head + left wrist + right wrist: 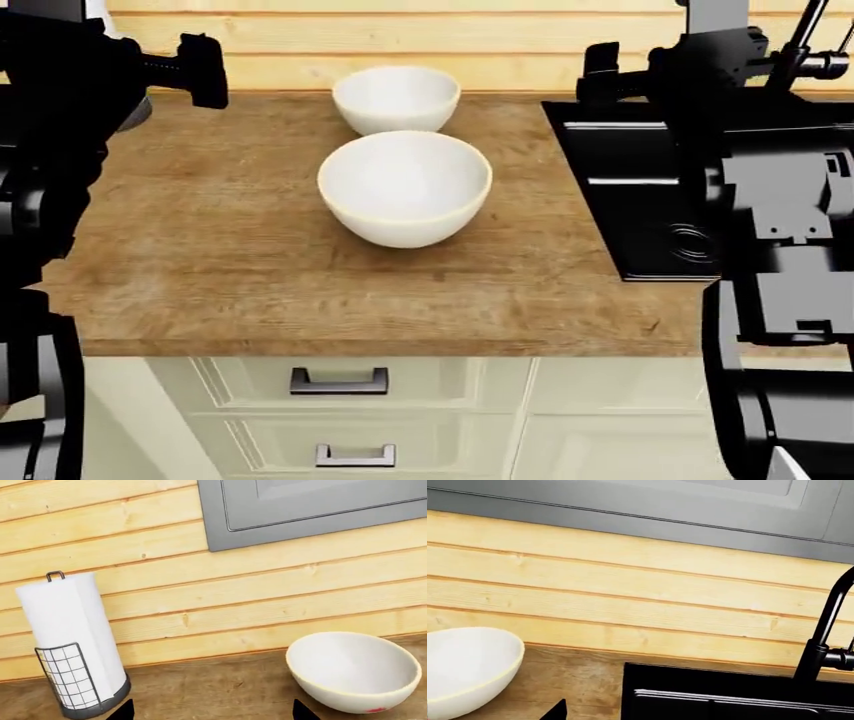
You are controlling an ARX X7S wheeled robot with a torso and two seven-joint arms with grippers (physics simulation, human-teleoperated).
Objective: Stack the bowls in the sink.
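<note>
Wooden counter point(240, 260) holds bowls point(404, 187); plank wall point(220, 600) behind.

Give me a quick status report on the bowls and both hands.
Both hands raised, holding nothing; open or shut unclear. Large bowl and small bowl upright on the counter, unstacked. Sink to their right. Nothing blocking between.
</note>
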